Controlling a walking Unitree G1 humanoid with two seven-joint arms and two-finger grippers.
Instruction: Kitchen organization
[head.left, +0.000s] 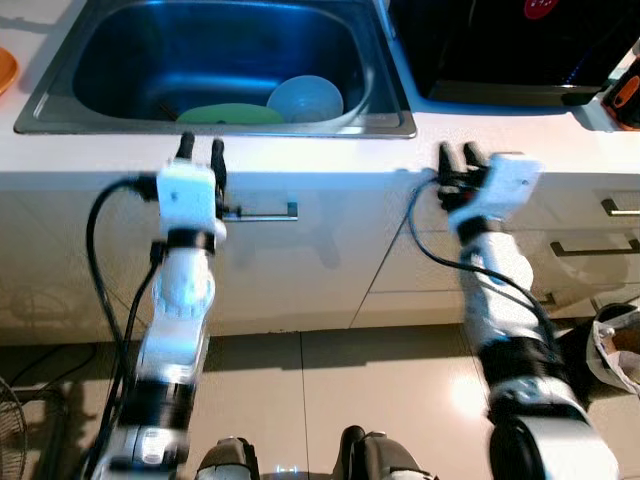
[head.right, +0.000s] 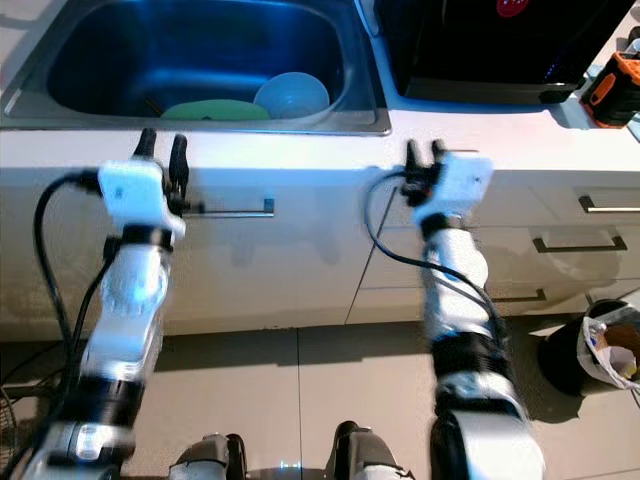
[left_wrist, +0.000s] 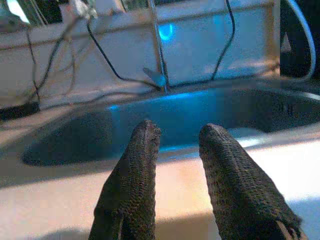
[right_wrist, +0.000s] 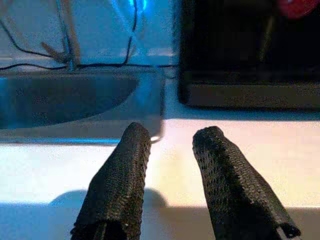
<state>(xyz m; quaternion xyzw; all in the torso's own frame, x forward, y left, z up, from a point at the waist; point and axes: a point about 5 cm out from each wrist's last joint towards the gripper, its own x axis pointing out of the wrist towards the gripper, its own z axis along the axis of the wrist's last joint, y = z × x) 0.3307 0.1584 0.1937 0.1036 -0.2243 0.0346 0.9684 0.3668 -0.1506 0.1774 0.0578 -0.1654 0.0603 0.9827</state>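
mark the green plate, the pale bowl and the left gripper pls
green plate (head.left: 228, 114), left eye view, on its visible top surface in the sink.
pale bowl (head.left: 305, 98), left eye view, on its rounded side.
left gripper (head.left: 201, 150), left eye view, midway between the two fingertips.

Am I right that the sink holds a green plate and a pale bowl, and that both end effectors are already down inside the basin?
Not quite. The sink does hold the green plate and pale bowl, but the left end effector and right end effector are at the counter's front edge, outside the basin, as the left eye view shows.
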